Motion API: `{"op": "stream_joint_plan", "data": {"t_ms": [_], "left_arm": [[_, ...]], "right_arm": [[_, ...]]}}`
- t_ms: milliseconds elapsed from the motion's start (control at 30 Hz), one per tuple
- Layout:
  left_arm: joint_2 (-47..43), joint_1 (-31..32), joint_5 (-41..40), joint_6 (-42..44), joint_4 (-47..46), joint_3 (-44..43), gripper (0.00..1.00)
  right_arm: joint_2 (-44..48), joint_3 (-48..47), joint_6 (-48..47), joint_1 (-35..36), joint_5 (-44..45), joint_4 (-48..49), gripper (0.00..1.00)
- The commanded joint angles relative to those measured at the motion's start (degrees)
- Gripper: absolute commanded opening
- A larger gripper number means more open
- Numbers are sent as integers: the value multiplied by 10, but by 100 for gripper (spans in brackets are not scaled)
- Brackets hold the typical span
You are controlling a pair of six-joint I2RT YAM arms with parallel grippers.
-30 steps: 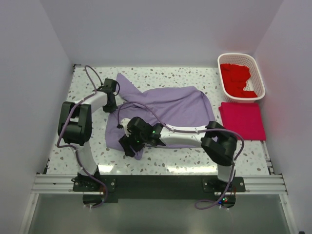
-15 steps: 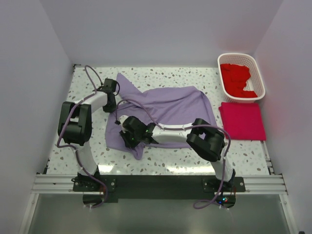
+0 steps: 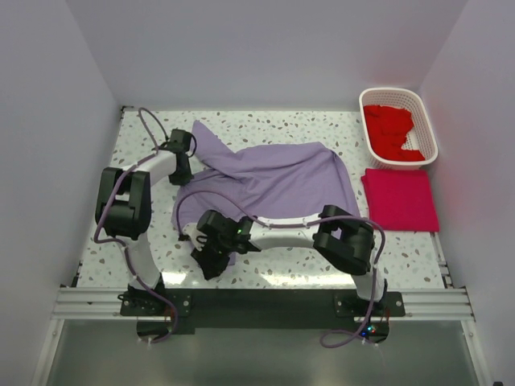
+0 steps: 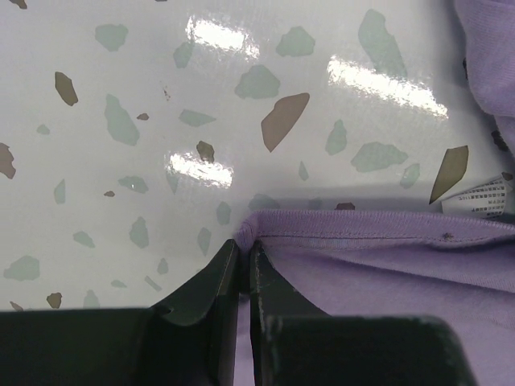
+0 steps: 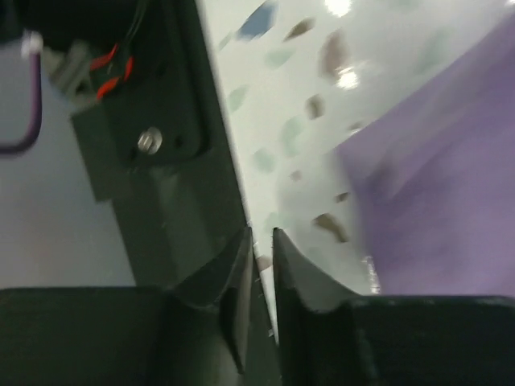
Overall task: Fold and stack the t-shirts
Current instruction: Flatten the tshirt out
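A pale lavender t-shirt [image 3: 273, 181] lies spread and rumpled across the middle of the table. My left gripper [image 3: 183, 173] sits at its left edge, shut on a pinched fold of the hem [image 4: 244, 245]. My right gripper [image 3: 208, 261] hovers at the shirt's front-left corner near the table's front edge. Its jaws [image 5: 259, 233] stand almost together with only speckled table showing between them, and the lavender cloth [image 5: 434, 209] lies off to their right. A crimson-pink t-shirt [image 3: 400, 199] lies folded at the right. Red t-shirts [image 3: 390, 129] fill the basket.
The white lattice basket [image 3: 392, 91] stands at the back right corner, just behind the folded shirt. White walls close in the table on three sides. The metal rail [image 3: 257, 301] with both arm bases runs along the front. A dark arm part with red wires [image 5: 153, 121] is close beside the right gripper.
My right gripper has closed from wide open and slid from the shirt's front part toward the front-left table edge. The left gripper has stayed put.
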State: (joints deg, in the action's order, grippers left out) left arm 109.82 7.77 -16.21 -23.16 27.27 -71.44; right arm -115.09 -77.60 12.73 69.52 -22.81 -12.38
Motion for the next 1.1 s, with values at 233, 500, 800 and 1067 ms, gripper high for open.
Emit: {"op": "stream_joint_plan", "data": {"t_ms": [233, 500, 800, 1067], "left_arm": [[29, -18, -15, 0, 2, -5, 6], [38, -71, 9, -28, -11, -27, 18], [-13, -102, 4, -22, 14, -43, 51], [-267, -66, 40, -27, 3, 108, 75]], "right_arm": [[89, 5, -68, 35, 36, -144, 55], [213, 99, 11, -111, 193, -142, 63], [325, 195, 88, -300, 339, -176, 68], [343, 268, 111, -366, 322, -158, 70]]}}
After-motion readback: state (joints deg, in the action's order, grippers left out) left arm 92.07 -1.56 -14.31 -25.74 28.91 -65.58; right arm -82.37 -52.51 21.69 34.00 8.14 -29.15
